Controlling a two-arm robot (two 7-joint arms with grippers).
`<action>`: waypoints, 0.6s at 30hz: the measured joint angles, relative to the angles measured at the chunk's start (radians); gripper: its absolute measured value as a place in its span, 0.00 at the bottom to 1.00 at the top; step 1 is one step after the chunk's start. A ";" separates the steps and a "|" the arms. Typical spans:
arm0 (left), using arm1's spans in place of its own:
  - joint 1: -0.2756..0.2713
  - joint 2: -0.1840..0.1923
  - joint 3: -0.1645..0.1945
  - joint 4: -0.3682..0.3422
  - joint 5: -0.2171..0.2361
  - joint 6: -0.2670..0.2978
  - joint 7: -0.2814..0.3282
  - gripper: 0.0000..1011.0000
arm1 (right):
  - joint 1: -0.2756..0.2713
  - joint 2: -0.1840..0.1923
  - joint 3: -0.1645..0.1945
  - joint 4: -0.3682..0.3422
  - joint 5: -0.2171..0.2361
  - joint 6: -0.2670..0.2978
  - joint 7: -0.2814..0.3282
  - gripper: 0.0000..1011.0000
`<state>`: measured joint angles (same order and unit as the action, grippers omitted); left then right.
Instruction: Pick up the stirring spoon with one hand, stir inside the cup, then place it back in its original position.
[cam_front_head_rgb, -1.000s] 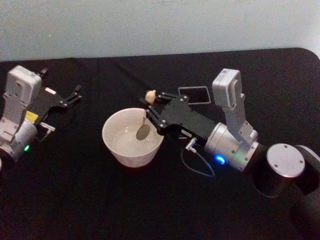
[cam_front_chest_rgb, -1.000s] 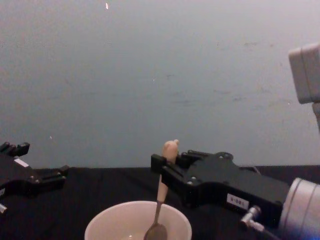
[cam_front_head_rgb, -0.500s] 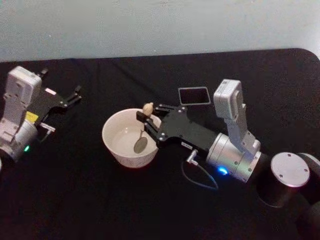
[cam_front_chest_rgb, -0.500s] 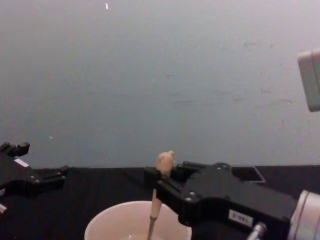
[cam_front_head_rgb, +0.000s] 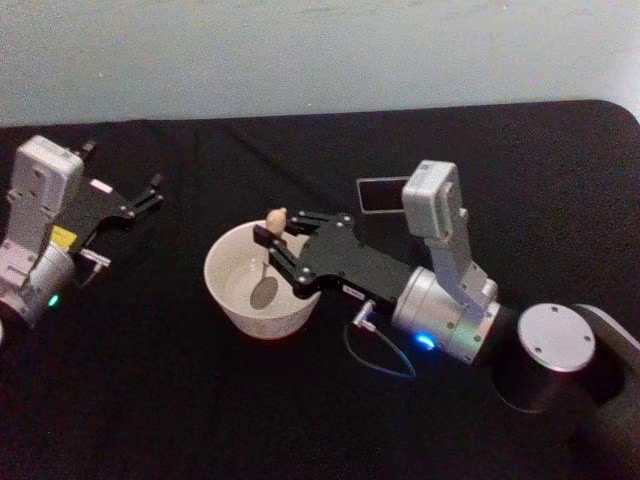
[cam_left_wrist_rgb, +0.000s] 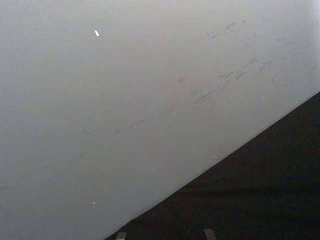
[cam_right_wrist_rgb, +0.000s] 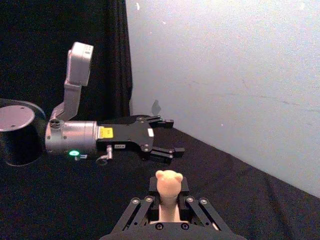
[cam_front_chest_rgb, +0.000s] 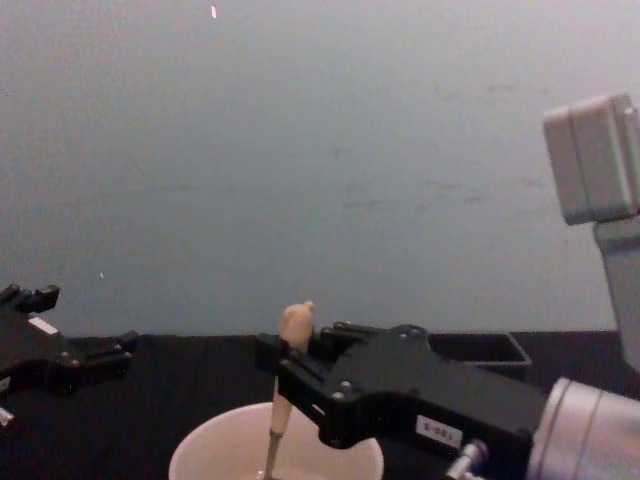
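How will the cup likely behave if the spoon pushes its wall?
The cup looks wide and low, so it probably won't tip. With the left gripper apart, nothing braces it, so it may slide on the cloth. The stirring spoon, pinched in the right gripper, looks stiff and would pass pushes on.

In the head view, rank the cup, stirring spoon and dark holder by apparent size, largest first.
1. Wide cream-white round cup.
2-3. Unsure: the slim dark-metal, beige-handled stirring spoon, in the right gripper, looks longer but thinner than the dark grey square holder, which that arm partly hides.
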<state>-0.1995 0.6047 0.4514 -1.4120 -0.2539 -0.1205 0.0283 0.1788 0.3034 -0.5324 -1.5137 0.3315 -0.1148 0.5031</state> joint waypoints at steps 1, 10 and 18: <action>0.000 0.000 0.000 0.000 0.000 0.000 0.000 0.99 | 0.003 -0.003 -0.001 0.004 -0.001 -0.001 -0.002 0.20; 0.000 0.000 0.000 0.000 0.000 0.000 0.000 0.99 | 0.040 -0.040 0.001 0.056 -0.017 -0.009 -0.025 0.20; 0.000 0.000 0.000 0.000 0.000 0.000 0.000 0.99 | 0.049 -0.045 0.018 0.078 -0.027 -0.012 -0.038 0.20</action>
<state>-0.1995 0.6047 0.4514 -1.4119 -0.2539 -0.1205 0.0283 0.2273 0.2583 -0.5146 -1.4355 0.3050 -0.1271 0.4653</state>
